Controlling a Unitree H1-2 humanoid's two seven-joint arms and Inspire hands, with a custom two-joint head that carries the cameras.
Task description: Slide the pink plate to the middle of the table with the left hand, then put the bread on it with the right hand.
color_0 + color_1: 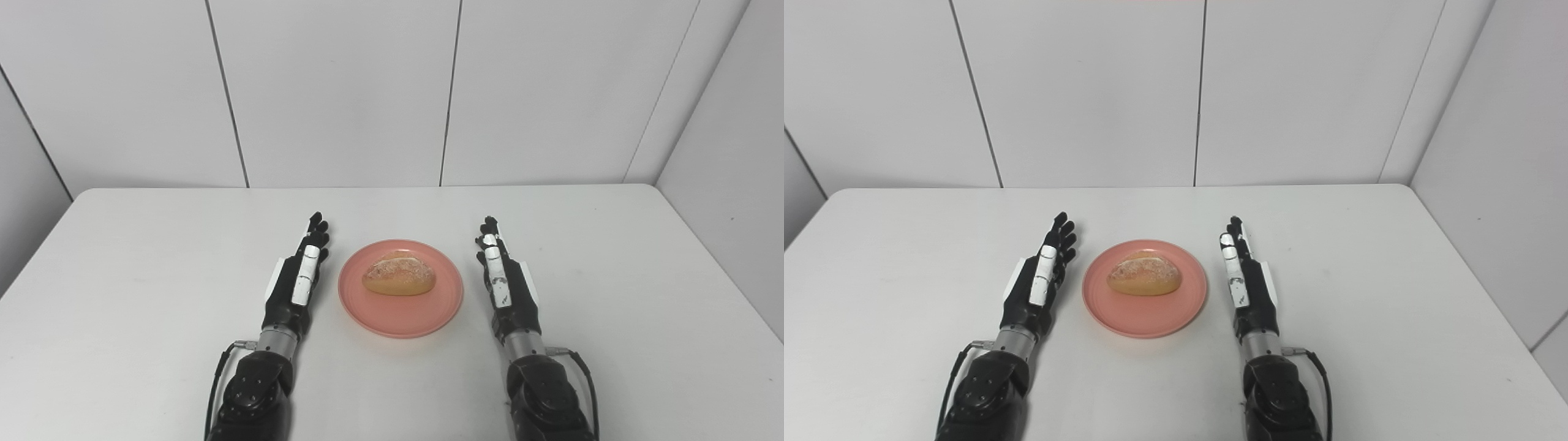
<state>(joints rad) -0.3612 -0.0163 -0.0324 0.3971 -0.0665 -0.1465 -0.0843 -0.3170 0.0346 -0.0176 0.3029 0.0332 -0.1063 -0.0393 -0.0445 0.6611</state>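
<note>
One bread [399, 275] lies on one pink plate [401, 318] (mid-table); left hand [296, 278] and right hand [505, 278] flank it, fingers extended, empty.

My white table [153, 257] fills the lower frame; at its centre the pink plate [401, 315] lies directly on it.

Not much else around here really. There's a plain white counter [153, 294] with rounded far corners, matte finish, and a few tiny dark specks on the right side. Behind it is a white panelled wall [343, 92] with thin dark seams running up between the panels. On the right a side wall [729, 171] angles in toward the corner, same white panels, with a couple of small marks on it.
</note>
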